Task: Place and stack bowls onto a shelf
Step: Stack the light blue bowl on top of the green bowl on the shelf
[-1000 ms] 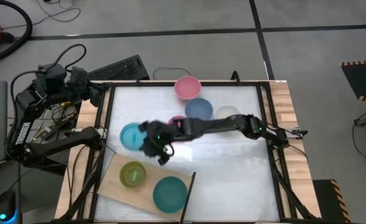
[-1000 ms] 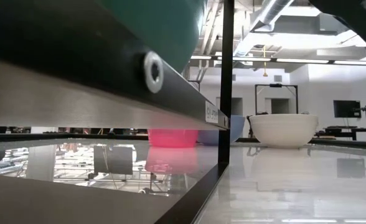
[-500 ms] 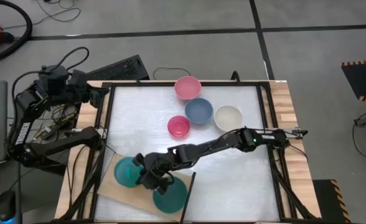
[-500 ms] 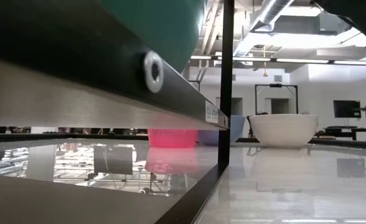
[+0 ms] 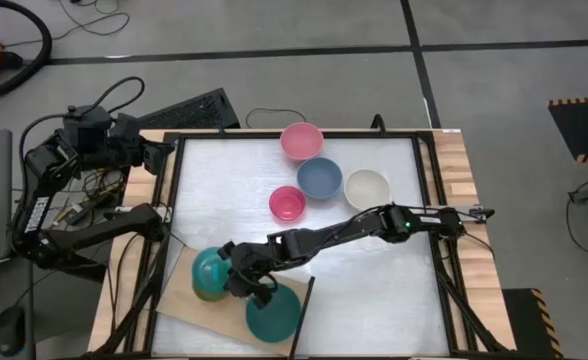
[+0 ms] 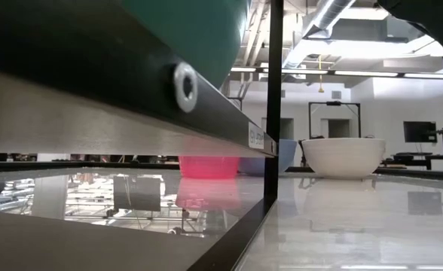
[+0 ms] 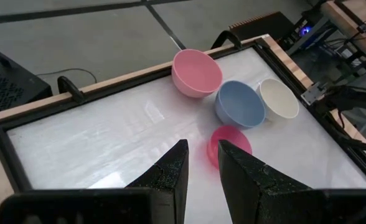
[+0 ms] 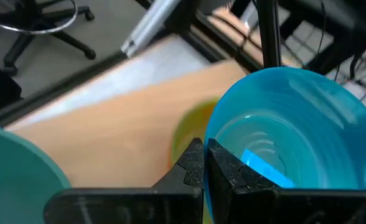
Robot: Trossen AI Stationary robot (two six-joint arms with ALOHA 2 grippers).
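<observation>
A: Start from above. Where is the right claw (image 5: 242, 283)?

B: Stretched far across the tabletop (image 5: 394, 290) to the shelf (image 5: 179, 297), the pale wood board at the near left corner. It holds the cyan bowl (image 5: 210, 272) over the board, right on top of the lime green bowl (image 5: 206, 294), of which only a sliver peeks out. The larger teal green bowl (image 5: 273, 312) sits on the shelf just beside it.

A: And the other bowls?

B: Well apart from the shelf, toward the far side: light pink bowl (image 5: 301, 140), slate blue bowl (image 5: 319, 177), cream white bowl (image 5: 366, 188) and magenta bowl (image 5: 287, 204), clustered together. The left arm waits off the tabletop's far left corner.

A: The low view?

B: The shelf's underside and a black frame fill the left. Beyond them stand the magenta bowl (image 6: 209, 166) and the cream white bowl (image 6: 343, 156).

A: Left wrist?

B: The left claw (image 7: 200, 163) is spread a little with nothing between its fingers. Past it lie the same four bowls, far from the shelf.

A: Right wrist?

B: The right claw (image 8: 203, 155) is pinching the cyan bowl (image 8: 295, 130) by its rim, fingers pressed close. The lime green bowl (image 8: 189, 134) shows beneath it on the shelf (image 8: 114, 130), the teal one (image 8: 15, 168) alongside.
</observation>
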